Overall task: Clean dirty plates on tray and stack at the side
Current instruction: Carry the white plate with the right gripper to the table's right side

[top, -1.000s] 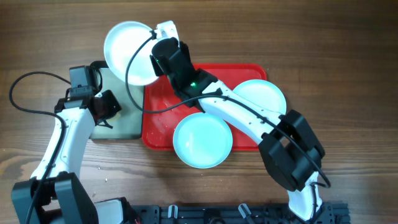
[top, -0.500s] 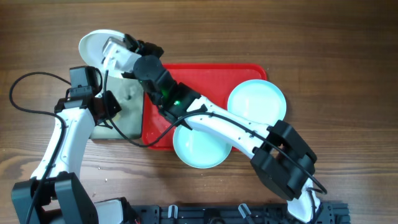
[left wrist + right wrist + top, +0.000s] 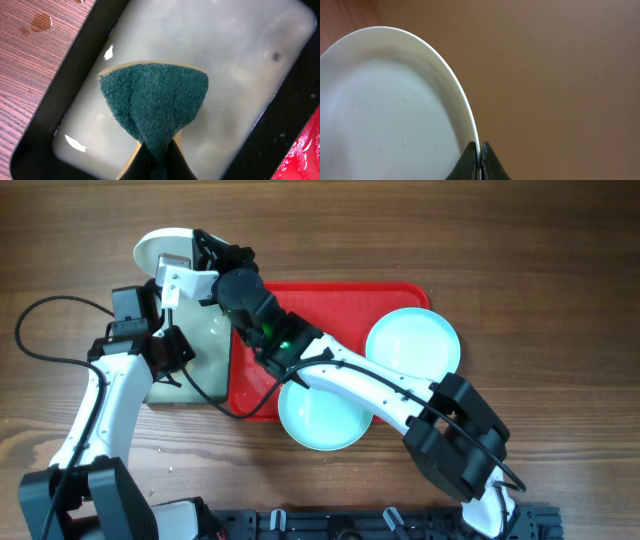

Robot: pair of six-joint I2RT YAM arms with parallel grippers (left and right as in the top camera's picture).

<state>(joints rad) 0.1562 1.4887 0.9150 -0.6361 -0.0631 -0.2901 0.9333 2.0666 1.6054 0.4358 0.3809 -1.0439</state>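
The right pincer (image 3: 479, 150) pinches the rim of the white plate (image 3: 395, 110), holding it tilted near the desk's far edge, left of the red tray (image 3: 340, 295). The left pincer (image 3: 157, 162) grips a green sponge (image 3: 152, 100) over the black-rimmed wash tray (image 3: 45, 125). Scrubbing looks next, so sponge and plate must meet. Two turquoise plates (image 3: 413, 340) wait on the red tray. No writing is legible.

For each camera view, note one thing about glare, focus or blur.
Left wrist: the sponge is sharp, while white glints sit on the cloudy water in the black-rimmed tray. Right wrist: the white plate is soft-edged and the table behind is a featureless brown blur. Overhead: even light, mild sheen on the turquoise plates.
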